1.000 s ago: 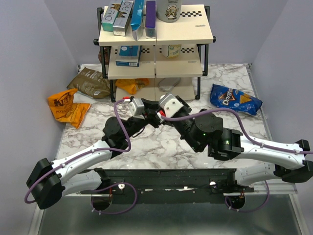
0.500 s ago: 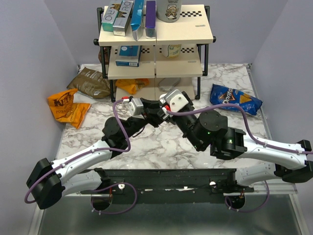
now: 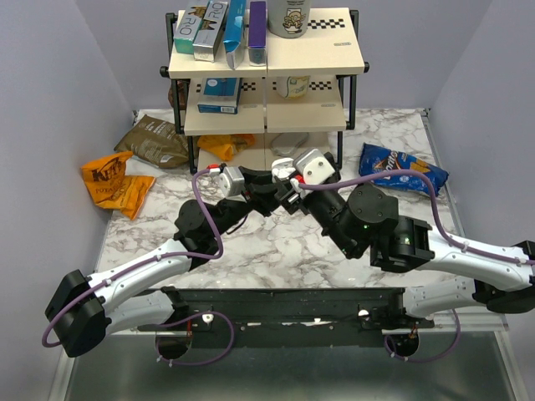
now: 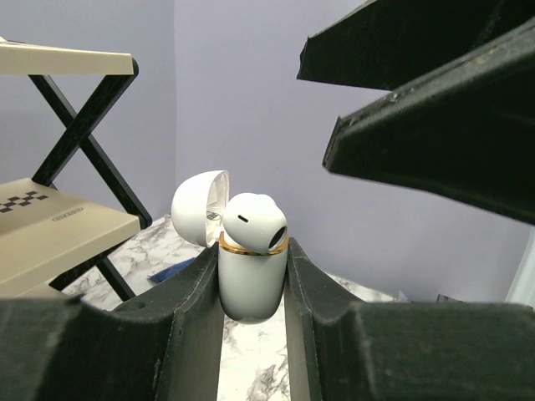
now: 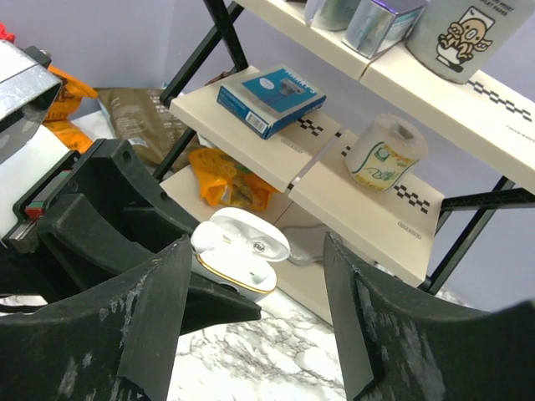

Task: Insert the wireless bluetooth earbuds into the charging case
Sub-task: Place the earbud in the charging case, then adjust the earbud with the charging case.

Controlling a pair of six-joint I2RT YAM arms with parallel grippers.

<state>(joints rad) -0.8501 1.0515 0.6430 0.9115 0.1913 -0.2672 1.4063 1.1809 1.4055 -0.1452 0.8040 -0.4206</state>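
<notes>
White charging case stands upright, pinched by the left gripper to steady it, lid open, earbud seated! Right gripper hovers just beside the case, fingers spread.

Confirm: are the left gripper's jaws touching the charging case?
Touching. The left wrist view shows the white charging case clamped in the left gripper, both jaws pressed flat against its sides with no gap.

A robot lab test cell: two arms bolted to a marble-print table, plain walls close around, a shelf of staged groceries.
</notes>
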